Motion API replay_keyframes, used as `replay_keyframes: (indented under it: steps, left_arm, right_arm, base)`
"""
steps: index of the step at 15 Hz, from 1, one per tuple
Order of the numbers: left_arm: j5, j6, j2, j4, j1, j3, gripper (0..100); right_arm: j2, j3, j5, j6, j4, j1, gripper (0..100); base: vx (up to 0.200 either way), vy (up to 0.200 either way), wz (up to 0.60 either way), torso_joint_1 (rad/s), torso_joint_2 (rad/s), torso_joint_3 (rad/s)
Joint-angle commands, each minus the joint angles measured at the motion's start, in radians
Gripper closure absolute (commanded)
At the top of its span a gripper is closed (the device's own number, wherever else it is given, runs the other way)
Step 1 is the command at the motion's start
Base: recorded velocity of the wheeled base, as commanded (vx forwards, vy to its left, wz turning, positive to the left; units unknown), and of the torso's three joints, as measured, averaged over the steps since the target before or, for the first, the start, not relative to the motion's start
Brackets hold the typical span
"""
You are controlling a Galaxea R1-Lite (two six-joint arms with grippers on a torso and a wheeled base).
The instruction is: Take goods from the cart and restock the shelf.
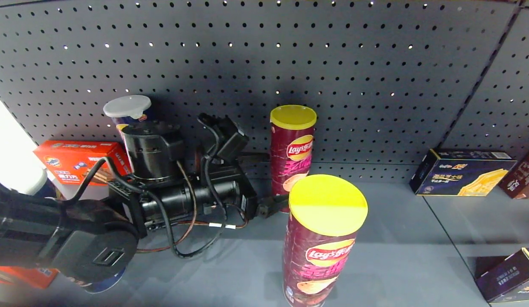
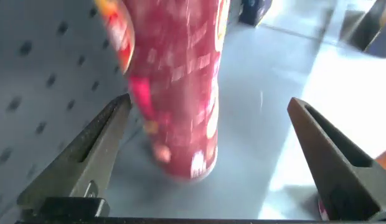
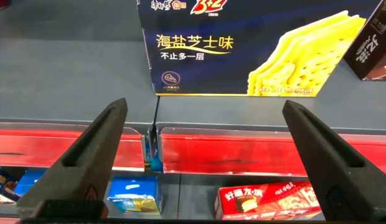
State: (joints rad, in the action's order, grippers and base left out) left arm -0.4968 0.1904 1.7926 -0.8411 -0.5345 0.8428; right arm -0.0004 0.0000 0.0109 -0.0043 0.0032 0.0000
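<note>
- Head view: the left claw (image 1: 275,179) sits at the rear chip can (image 1: 292,145), which stands upright at the shelf's (image 1: 401,238) back edge. A second can (image 1: 322,238) stands nearer the front edge, so a front-to-back row seems intended.
- Left wrist view: its fingers (image 2: 93,155) are spread wide on either side of that can. They are released, probably because the can now stands on its own.
- Right wrist view: the right claw (image 3: 204,104) is spread and holds nothing. It faces a cracker box (image 3: 255,50) lying back from a shelf's front edge.
</note>
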Motion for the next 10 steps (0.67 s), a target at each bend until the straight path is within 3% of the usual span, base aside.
replay_keyframes:
  steps: [1, 6, 10]
  left_arm:
    - [0.012, 0.0, -0.044, 0.0, 0.007, -0.036, 0]
    - [0.169, 0.0, -0.01, 0.011, -0.002, 0.013, 0]
    - [0.207, 0.001, 0.024, 0.014, -0.002, 0.044, 0]
  right_arm:
    - [0.0, 0.0, 0.0, 0.0, 0.0, 0.0, 0]
    - [0.0, 0.0, 0.0, 0.0, 0.0, 0.0, 0]
    - [0.0, 0.0, 0.0, 0.0, 0.0, 0.0, 0]
  base:
    - [0.0, 0.0, 0.0, 0.0, 0.0, 0.0]
    - [0.0, 0.0, 0.0, 0.0, 0.0, 0.0]
    - [0.0, 0.0, 0.0, 0.0, 0.0, 0.0]
